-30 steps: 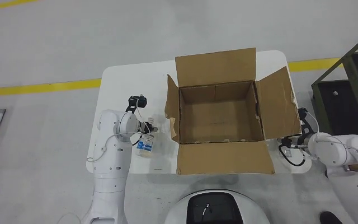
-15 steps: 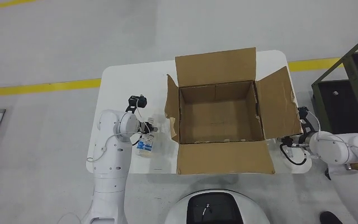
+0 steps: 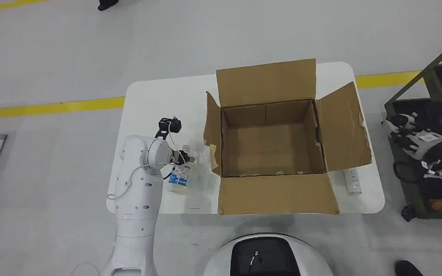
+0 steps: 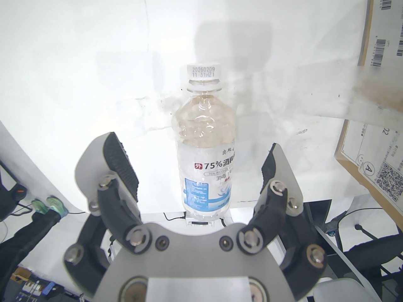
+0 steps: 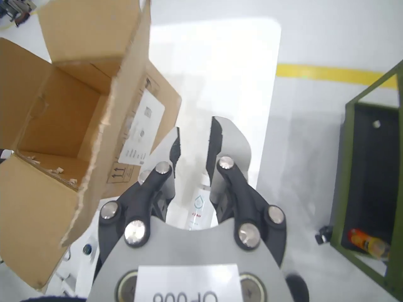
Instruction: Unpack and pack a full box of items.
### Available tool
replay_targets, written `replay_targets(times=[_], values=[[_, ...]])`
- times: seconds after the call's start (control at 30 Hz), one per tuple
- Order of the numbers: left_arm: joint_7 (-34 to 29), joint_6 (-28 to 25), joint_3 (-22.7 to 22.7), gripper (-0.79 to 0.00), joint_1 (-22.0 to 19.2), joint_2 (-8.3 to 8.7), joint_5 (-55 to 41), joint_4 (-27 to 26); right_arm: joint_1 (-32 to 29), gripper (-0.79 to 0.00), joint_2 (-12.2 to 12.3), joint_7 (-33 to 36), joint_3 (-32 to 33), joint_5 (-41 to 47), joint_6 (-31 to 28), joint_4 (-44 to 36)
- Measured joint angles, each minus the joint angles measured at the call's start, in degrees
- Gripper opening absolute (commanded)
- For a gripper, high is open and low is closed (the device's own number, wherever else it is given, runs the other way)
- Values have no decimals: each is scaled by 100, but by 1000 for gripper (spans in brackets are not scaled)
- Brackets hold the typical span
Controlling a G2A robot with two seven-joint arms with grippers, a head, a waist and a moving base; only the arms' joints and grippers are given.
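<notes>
An open cardboard box (image 3: 273, 196) stands mid-table with nothing inside it, flaps spread (image 5: 63, 111). A clear bottle (image 4: 204, 164) with a white cap and a blue-and-white label lies on the table left of the box (image 3: 178, 179). My left gripper (image 4: 193, 144) is open around it, both pads apart from its sides. A slim white bottle (image 3: 353, 182) lies on the table by the box's right flap (image 5: 199, 205). My right gripper (image 5: 196, 130) is raised out past the table's right edge, narrowly open and holding nothing. The right arm (image 3: 418, 141) is off the table's right edge.
A green metal cart (image 5: 368, 171) stands on the floor right of the table (image 3: 407, 110), with an orange bottle (image 5: 366, 242) in its bottom. A box flap (image 4: 371, 174) lies close to the left gripper. Bare tabletop (image 3: 166, 103) lies at the back left.
The right arm has drawn away from the table's front right corner, up and to the right, and the slim white bottle now lies bare on the table. The left arm has not moved.
</notes>
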Motion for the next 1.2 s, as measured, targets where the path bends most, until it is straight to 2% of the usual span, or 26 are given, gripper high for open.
replay_targets(times=[0.17,0.23,0.57,0.8,0.97,1.2], values=[[0,0,0,0,0,0,0,0,-373,-785,-28,-789,370,-132,-142,-630],[0,0,0,0,0,0,0,0,-482,-785,-33,-872,355,-258,-145,-770],[0,0,0,0,0,0,0,0,-497,-785,-35,-881,334,-260,-137,-782],[86,-2,-4,0,52,7,16,-40,-487,-785,-60,-1768,352,103,-528,-780],[280,-162,-175,0,308,84,55,-595,-440,-785,-54,-2010,341,46,-637,-700],[-39,-615,-619,0,746,219,-194,-1618,-401,-785,-45,-2086,138,-107,-622,-612]])
